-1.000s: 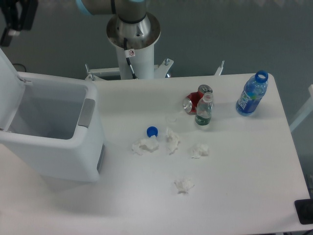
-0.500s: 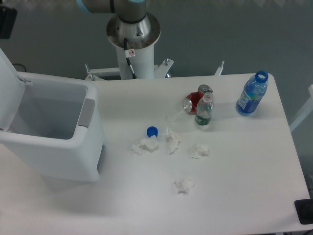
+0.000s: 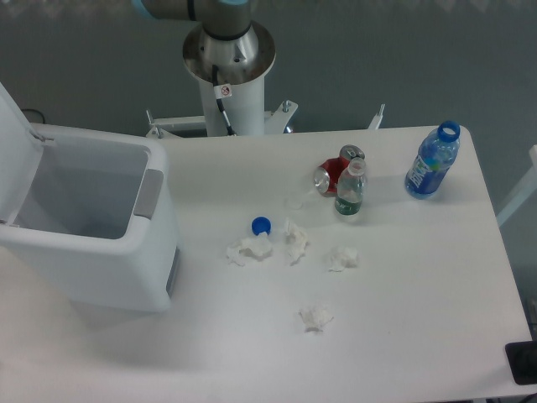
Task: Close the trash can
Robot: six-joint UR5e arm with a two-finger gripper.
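Trash can (image 3: 92,243) open, lid (image 3: 15,134) raised.
My tool is out of view, state unknown; I should press the lid down gently from behind.

One trash can (image 3: 101,252), lid up. One table (image 3: 419,319). One robot base column (image 3: 228,63).

Four crumpled tissues: first tissue (image 3: 247,249), second tissue (image 3: 295,240), third tissue (image 3: 342,259), fourth tissue (image 3: 315,317).

Two plastic bottles: blue bottle (image 3: 432,161), uncapped, and small clear bottle (image 3: 350,190), capped.

One loose blue cap (image 3: 261,224).

Red cans (image 3: 334,170): two silver tops show, so probably two, though I cannot tell for sure.
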